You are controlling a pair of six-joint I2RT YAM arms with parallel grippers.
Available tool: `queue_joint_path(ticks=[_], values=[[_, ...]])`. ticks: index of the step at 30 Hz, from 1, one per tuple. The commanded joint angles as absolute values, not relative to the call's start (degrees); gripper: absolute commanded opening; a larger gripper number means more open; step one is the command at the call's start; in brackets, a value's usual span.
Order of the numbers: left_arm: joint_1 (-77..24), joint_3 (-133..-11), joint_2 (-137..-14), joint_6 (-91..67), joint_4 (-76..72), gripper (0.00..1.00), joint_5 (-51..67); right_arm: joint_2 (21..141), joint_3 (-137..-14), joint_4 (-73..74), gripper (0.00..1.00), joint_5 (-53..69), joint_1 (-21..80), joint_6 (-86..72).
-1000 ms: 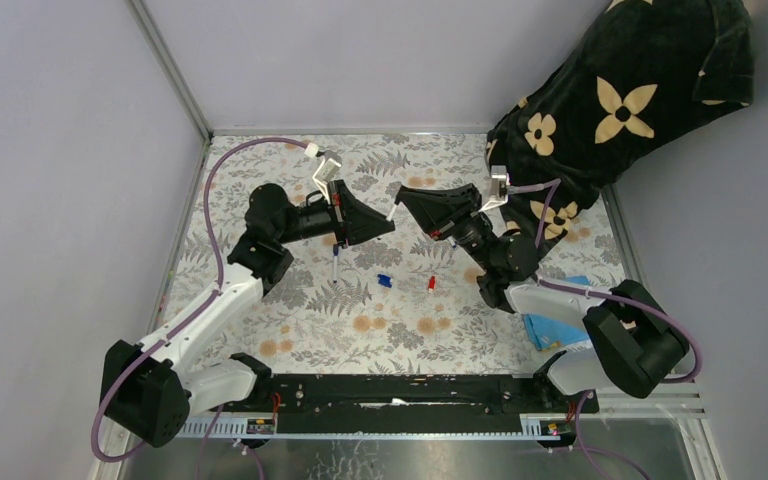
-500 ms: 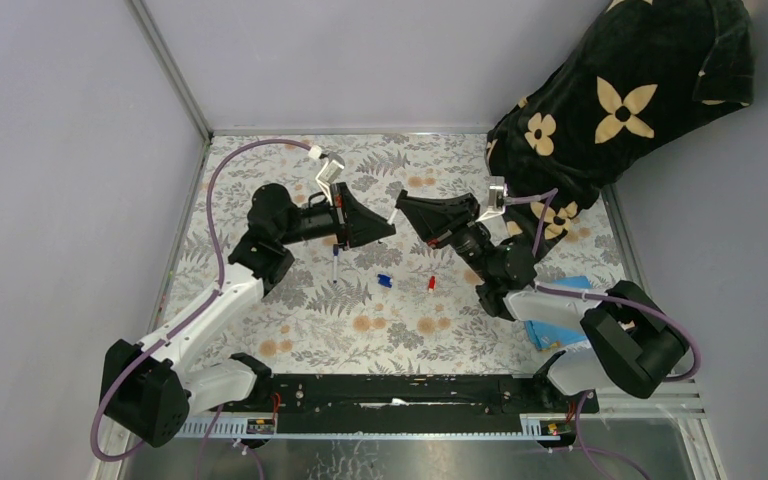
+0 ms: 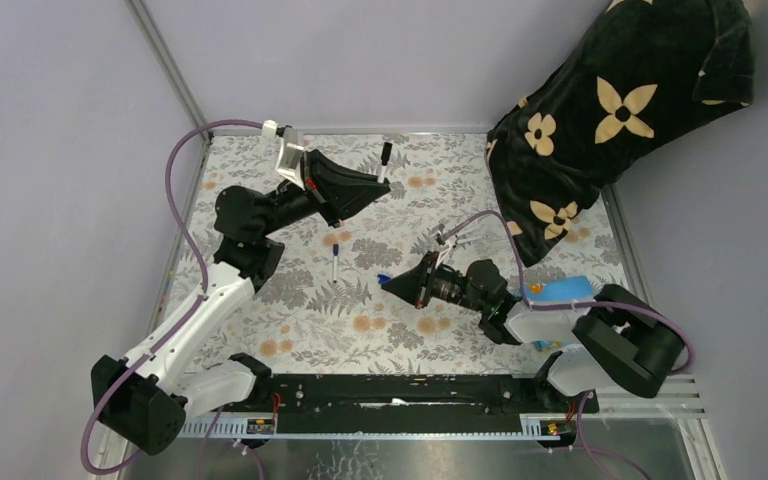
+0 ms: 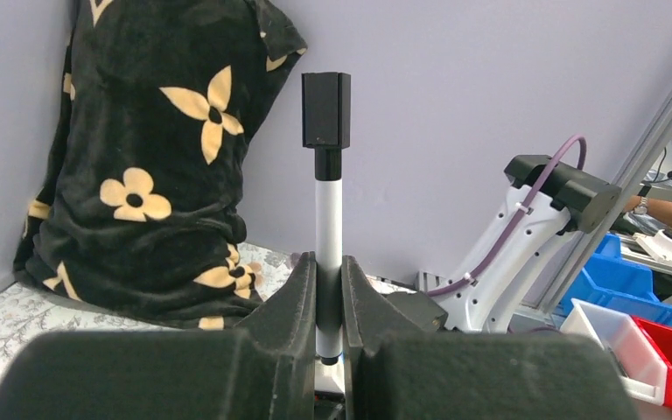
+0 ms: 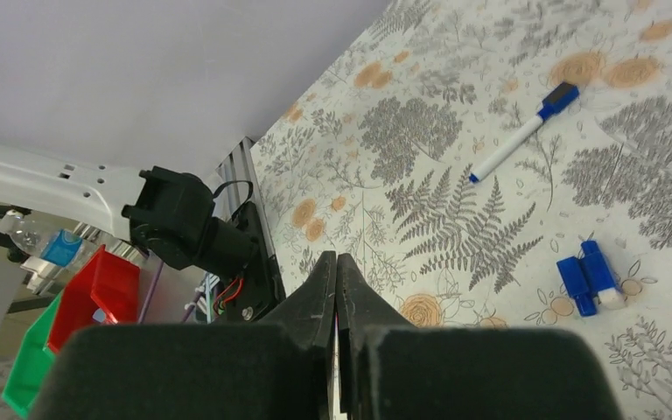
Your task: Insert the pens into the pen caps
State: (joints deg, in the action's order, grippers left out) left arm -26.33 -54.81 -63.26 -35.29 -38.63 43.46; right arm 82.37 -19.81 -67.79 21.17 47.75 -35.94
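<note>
No legible text or markings

table cover (image 3: 290,330): matt, looks like printed cloth | blanket (image 3: 620,110) at 2 o'clock: black plush, soft nap | pen (image 4: 328,210): smooth white plastic barrel, slight sheen | cap (image 4: 325,109): matt black plastic | arm casing (image 3: 195,320): glossy white plastic | sheet (image 3: 410,458) at 6 o'clock: brushed metal

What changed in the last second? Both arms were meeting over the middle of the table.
The left end effector, still shut on the black-capped pen, rose higher over the middle of the table. The right end effector let go of that pen, closed empty and pulled back toward the near edge, next to the loose blue cap. The blue-capped pen lying on the table has not moved.
</note>
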Motion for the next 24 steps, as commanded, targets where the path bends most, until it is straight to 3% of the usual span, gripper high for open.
queue_joint_path(ticks=[1,8,16,24], values=[[-26.63,-55.29,-62.14,-33.35,-41.42,0.00,42.96,73.04,-23.31,-63.46,0.00,19.88,47.90,-31.28],[-26.61,-53.77,-60.01,-33.23,-42.28,0.00,46.94,60.16,-28.76,-50.02,0.16,13.43,47.90,-22.77],[-26.71,-53.89,-58.84,-33.37,-41.12,0.00,51.21,49.52,-38.74,-36.70,0.59,8.24,47.86,-15.54],[-26.76,-52.95,-57.46,-31.30,-36.21,0.00,52.42,51.18,-53.13,-30.13,0.75,10.01,47.90,-16.89]])
